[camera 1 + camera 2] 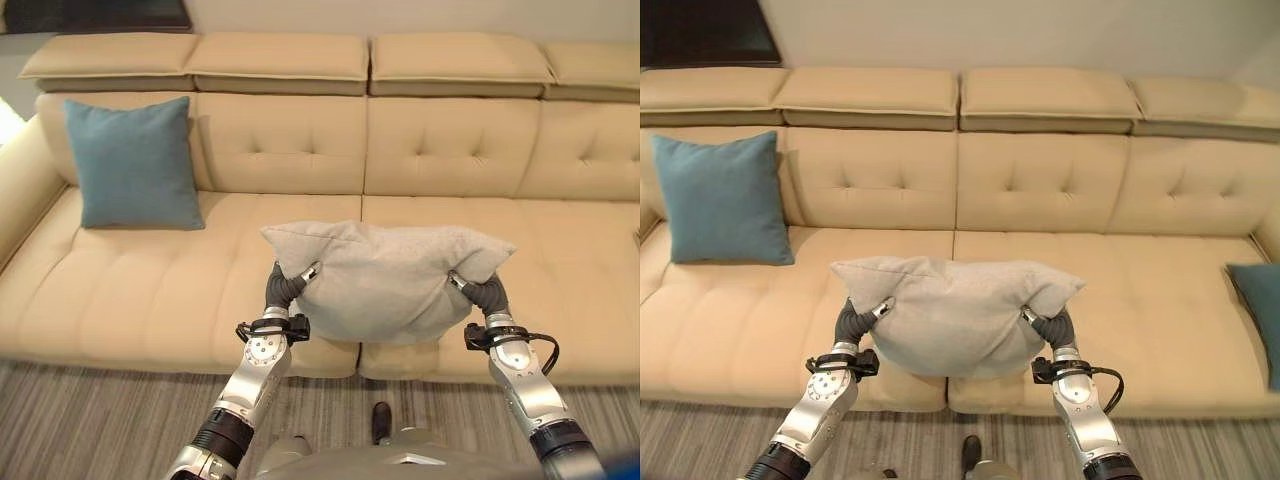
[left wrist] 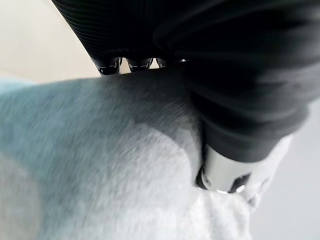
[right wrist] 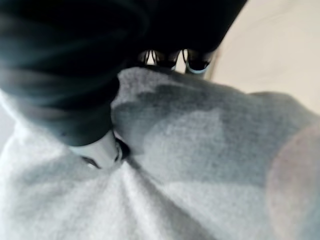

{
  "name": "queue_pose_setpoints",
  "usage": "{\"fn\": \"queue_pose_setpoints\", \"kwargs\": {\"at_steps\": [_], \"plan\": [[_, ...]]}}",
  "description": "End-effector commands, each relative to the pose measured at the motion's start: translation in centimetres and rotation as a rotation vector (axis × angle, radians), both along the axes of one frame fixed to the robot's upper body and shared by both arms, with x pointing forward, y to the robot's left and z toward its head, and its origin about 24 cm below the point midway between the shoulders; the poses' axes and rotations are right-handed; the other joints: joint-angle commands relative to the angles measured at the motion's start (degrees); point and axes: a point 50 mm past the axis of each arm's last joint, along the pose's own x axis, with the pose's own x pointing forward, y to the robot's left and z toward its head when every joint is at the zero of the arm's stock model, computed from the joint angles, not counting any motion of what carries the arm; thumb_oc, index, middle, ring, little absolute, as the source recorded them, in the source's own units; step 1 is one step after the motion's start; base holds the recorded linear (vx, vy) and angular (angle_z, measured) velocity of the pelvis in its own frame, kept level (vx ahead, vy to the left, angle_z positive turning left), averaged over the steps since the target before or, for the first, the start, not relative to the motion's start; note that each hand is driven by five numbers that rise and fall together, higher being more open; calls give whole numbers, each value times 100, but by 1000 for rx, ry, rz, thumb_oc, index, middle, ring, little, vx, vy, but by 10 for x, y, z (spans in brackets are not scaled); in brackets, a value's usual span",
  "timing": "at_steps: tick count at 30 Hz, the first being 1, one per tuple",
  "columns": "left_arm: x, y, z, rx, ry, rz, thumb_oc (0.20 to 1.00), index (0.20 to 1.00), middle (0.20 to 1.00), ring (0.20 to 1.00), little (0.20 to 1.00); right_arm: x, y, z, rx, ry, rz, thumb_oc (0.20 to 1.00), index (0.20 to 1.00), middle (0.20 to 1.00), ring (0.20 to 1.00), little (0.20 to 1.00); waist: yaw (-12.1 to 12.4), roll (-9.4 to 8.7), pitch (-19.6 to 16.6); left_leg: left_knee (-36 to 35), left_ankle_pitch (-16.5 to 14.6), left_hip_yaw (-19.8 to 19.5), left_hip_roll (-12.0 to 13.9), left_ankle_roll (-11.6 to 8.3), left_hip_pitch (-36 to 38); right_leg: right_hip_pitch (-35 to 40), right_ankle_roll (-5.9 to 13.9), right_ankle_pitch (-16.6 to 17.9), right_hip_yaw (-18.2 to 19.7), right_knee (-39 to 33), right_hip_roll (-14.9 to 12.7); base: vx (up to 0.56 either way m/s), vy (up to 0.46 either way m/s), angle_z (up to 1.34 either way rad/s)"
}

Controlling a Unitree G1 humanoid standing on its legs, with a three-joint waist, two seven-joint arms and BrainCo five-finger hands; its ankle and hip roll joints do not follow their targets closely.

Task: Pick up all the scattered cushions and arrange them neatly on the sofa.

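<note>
Both hands grip the grey cushion: the left hand point(image 1: 288, 287) pinches one upper corner, the right hand point(image 1: 483, 291) the other, thumbs pressed into the cloth. The grey cushion point(image 1: 385, 278) hangs above the front edge of the sofa point(image 1: 460, 150), at the middle seam. A blue cushion point(image 1: 133, 163) already leans at the backrest's left end. The carry is under way; next it likely needs moving forward and setting upright against the backrest.

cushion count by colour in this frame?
Teal cushions: 2 — one upright against the sofa backrest at the robot's left, one at the right edge of the right eye view, cut off.
Grey cushion: 1 — held over the seat's front edge between the left hand and right hand.
Total: 3 cushions.
</note>
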Motion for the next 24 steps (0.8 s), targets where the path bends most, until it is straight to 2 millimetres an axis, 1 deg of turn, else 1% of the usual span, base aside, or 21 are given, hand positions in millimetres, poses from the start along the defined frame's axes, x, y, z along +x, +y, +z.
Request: {"fn": "queue_pose_setpoints", "kwargs": {"at_steps": [1, 2, 3, 4, 5, 6, 7, 8, 11, 12, 13, 15, 16, 18, 20, 21, 23, 24], "plan": [[14, -16, 42, -42, -220, -121, 200, 200, 200, 200, 200, 8, 10, 37, 60, -203, 60, 200, 200, 200, 200, 200, -189, -8, -259, -1149, -157, 385, -145, 272, 191, 167, 843, -263, 139, 249, -389, 117, -16, -20], [13, -16, 41, -28, -212, -125, 200, 200, 200, 200, 200, 8, 9, 37, 63, -203, 55, 200, 200, 200, 200, 200, -154, -12, -268, -1400, 57, 441, -160, 292, -25, 247, 847, -305, 113, 205, -357, 199, 17, -6], [15, -15, 43, -13, -217, -121, 200, 200, 200, 200, 200, 9, 8, 39, 74, -208, 38, 200, 200, 200, 200, 200, -66, 17, -236, -1728, 465, 563, -190, 235, -348, 402, 831, -413, 130, 154, -276, 214, 62, 1], [14, -15, 43, -23, -217, -121, 200, 200, 200, 200, 200, 9, 10, 38, 77, -207, 42, 200, 200, 200, 200, 200, -67, 60, -262, -1974, 444, 576, -173, 245, -231, 412, 833, -442, 152, 165, -240, 277, 148, 3], [11, -15, 41, -21, -213, -126, 200, 200, 200, 200, 200, 8, 12, 38, 73, -210, 50, 200, 200, 200, 200, 200, -71, 97, -342, -2196, 468, 544, -211, 283, -30, 444, 867, -477, 177, 180, -240, 173, 124, -21], [11, -15, 41, -21, -212, -126, 200, 200, 200, 200, 200, 8, 12, 38, 73, -209, 50, 200, 200, 200, 200, 200, -67, 94, -338, -2214, 474, 550, -214, 283, -11, 452, 868, -480, 181, 180, -243, 261, 176, -37], [10, -14, 42, -13, -220, -128, 200, 200, 200, 200, 200, 10, 13, 39, 71, -213, 53, 200, 200, 200, 200, 200, -67, 97, -430, -2339, 438, 608, -276, 333, 175, 477, 918, -519, 194, 216, -303, 185, 136, -45], [10, -14, 42, -9, -220, -129, 200, 200, 200, 200, 200, 10, 15, 39, 72, -212, 56, 200, 200, 200, 200, 200, -44, 95, -450, -2422, 415, 643, -299, 356, 283, 481, 935, -542, 228, 263, -326, 259, 241, -40], [14, -11, 52, 6, -260, -122, 200, 200, 200, 200, 200, 17, 24, 47, 75, -246, 80, 200, 200, 200, 200, 200, 5, 105, -435, -2451, 200, 801, -409, 549, 531, 206, 1143, -551, 369, 976, -545, 143, 259, -45], [16, -9, 54, 10, -270, -111, 200, 200, 200, 200, 200, 19, 26, 50, 76, -258, 84, 200, 200, 200, 200, 200, 32, 143, -406, -2424, 110, 848, -445, 645, 583, 32, 1241, -502, 353, 1398, -660, 79, 211, -33], [16, -8, 56, 12, -276, -110, 200, 200, 200, 200, 200, 20, 28, 52, 80, -265, 90, 200, 200, 200, 200, 200, 41, 146, -376, -2422, 72, 890, -471, 701, 644, -117, 1292, -393, 356, 1701, -738, 69, 187, -36], [16, -6, 57, 22, -280, -106, 200, 200, 200, 200, 200, 20, 31, 52, 85, -265, 104, 200, 200, 200, 200, 200, 33, 160, -296, -2441, 35, 900, -505, 788, 735, -317, 1348, -210, 420, 2161, -783, 42, 117, -33], [16, -4, 56, 25, -279, -98, 200, 200, 200, 200, 200, 19, 33, 52, 90, -267, 106, 200, 200, 200, 200, 200, 24, 207, -245, -2456, -17, 895, -496, 814, 816, -529, 1371, -112, 422, 2437, -818, 52, 75, -11], [16, -5, 55, 22, -276, -103, 200, 200, 200, 200, 200, 19, 34, 51, 88, -262, 115, 200, 200, 200, 200, 200, 2, 215, -262, -2527, -58, 847, -527, 812, 924, -595, 1329, -166, 433, 2169, -826, 103, 22, -5], [16, -6, 55, 18, -280, -107, 200, 200, 200, 200, 200, 20, 34, 51, 85, -262, 118, 200, 200, 200, 200, 200, -21, 224, -265, -2607, -56, 793, -548, 781, 986, -602, 1289, -197, 409, 1725, -767, 133, -42, -4], [16, -6, 55, 8, -280, -107, 200, 200, 200, 200, 200, 22, 34, 54, 86, -270, 121, 200, 200, 200, 200, 200, -43, 190, -271, -2696, -61, 745, -595, 761, 1057, -718, 1284, -54, 418, 1232, -669, 142, -87, -4], [20, -7, 58, -5, -294, -103, 200, 200, 200, 200, 200, 24, 33, 57, 79, -285, 119, 200, 200, 200, 200, 200, -89, 184, -216, -2751, -62, 647, -595, 705, 1123, -854, 1320, 90, 308, 968, -558, 137, -138, -8], [21, -10, 59, -6, -298, -113, 200, 200, 200, 200, 200, 24, 31, 57, 71, -287, 117, 200, 200, 200, 200, 200, -102, 147, -230, -2741, -97, 617, -621, 685, 1128, -762, 1285, 75, 353, 818, -534, 122, -163, 19]]}}
